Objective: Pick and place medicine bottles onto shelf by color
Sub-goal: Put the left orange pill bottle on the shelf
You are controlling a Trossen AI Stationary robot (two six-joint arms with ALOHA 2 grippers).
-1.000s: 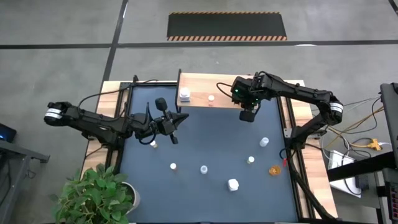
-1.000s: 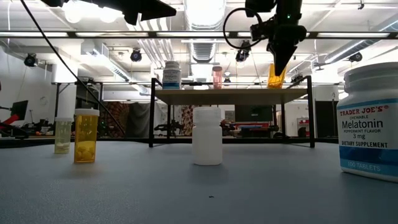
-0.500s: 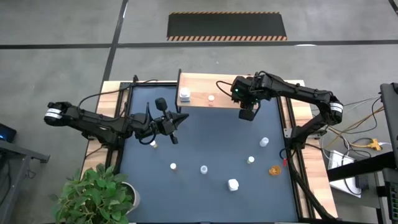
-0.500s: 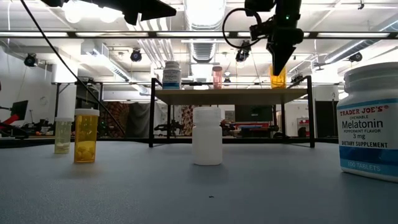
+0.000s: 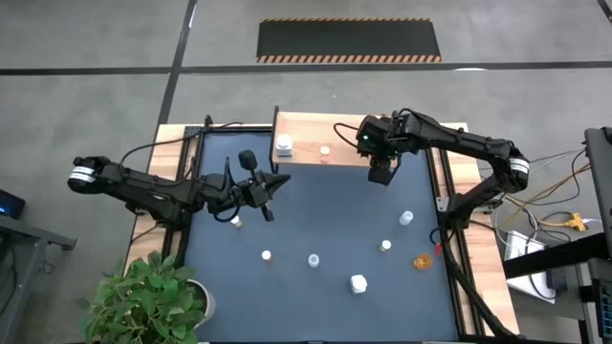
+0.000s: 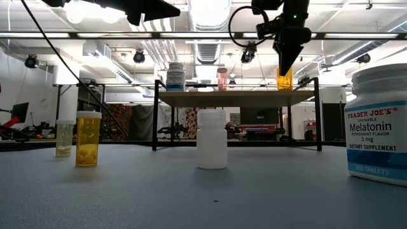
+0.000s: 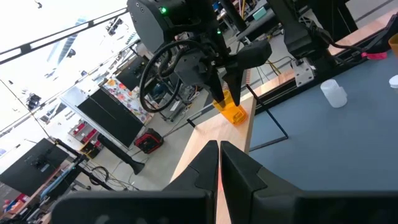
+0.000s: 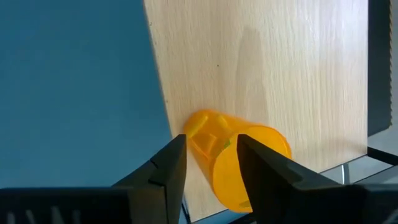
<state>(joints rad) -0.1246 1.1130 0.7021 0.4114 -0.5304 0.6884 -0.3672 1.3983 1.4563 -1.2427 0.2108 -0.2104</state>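
Observation:
The light-wood shelf (image 5: 298,137) stands at the mat's far edge. On it stand a white bottle (image 6: 175,76), a pinkish bottle (image 6: 221,78) and an orange bottle (image 8: 249,168), which rests upright on its base near the shelf's front edge. My right gripper (image 8: 211,165) is open, points steeply down and has its fingers on either side of the orange bottle's rim wall. My left gripper (image 7: 219,168) hangs shut and level over the mat's left part (image 5: 275,183), with nothing in it. My right gripper has just let go of the orange bottle's rim, one finger (image 8: 168,163) at the mouth and one outside. Whether the fingers touch the bottle, I cannot tell. The bottle stands on the shelf board.
Several small bottles stand loose on the blue mat (image 5: 316,215): a white one (image 6: 212,138), an amber one (image 6: 88,138), a clear one (image 6: 63,138) and a large white melatonin bottle (image 6: 378,124). An orange bottle (image 5: 421,260) lies near the mat's right edge. A plant (image 5: 153,296) stands at the near left.
My right gripper has opened over the shelf, and its fingertips stand slightly higher on the orange bottle than before. The bottle, which leaned a little in the hold, now stands upright on the shelf.

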